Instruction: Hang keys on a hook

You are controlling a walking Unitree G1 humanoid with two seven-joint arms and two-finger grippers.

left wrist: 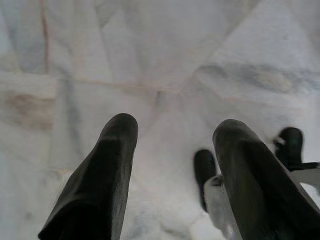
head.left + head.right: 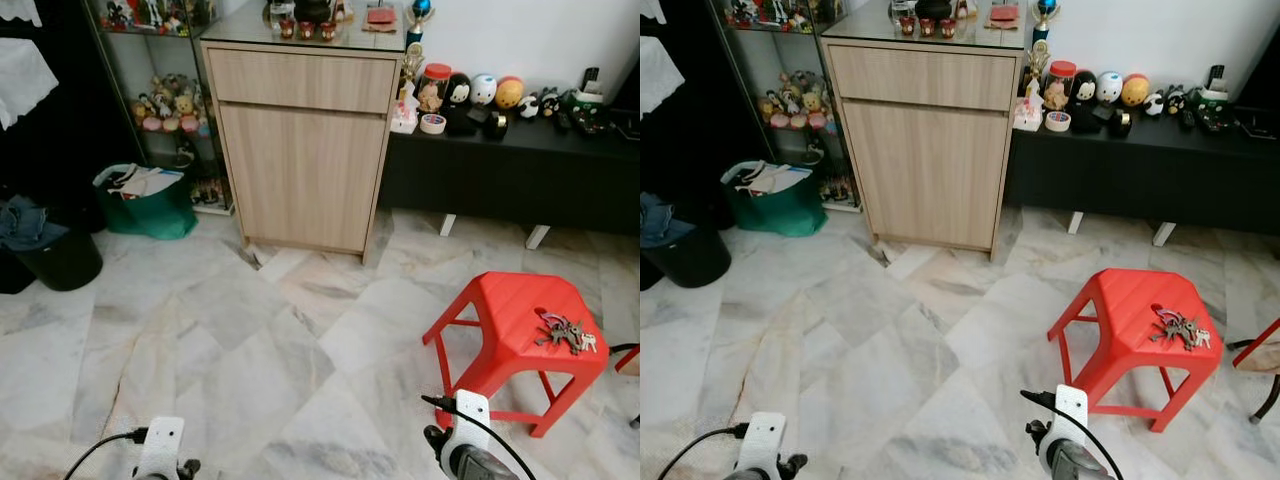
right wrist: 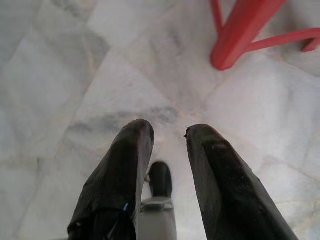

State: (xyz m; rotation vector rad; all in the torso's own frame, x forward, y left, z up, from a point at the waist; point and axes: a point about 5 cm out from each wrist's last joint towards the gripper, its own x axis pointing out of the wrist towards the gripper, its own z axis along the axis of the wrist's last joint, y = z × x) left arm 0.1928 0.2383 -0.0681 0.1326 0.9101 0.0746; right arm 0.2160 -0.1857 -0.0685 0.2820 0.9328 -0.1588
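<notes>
A bunch of keys [image 2: 565, 333] lies on the top of a red plastic stool [image 2: 505, 300], near its right edge, at my right front. Both arms hang low by my sides, the left wrist [image 2: 160, 450] and the right wrist [image 2: 465, 440] at the bottom of the head view. In the left wrist view my left gripper [image 1: 175, 127] is open over bare marble floor. In the right wrist view my right gripper [image 3: 169, 131] is open too, holding nothing, with a red leg of the stool [image 3: 235, 40] a short way beyond its fingertips.
A light wooden cabinet [image 2: 305, 150] stands straight ahead against the wall. A low black bench [image 2: 520, 170] with figurines runs to its right. A green bag [image 2: 150, 205] and a black bin [image 2: 60, 260] sit at the left. Marble floor [image 2: 250, 340] lies between me and the cabinet.
</notes>
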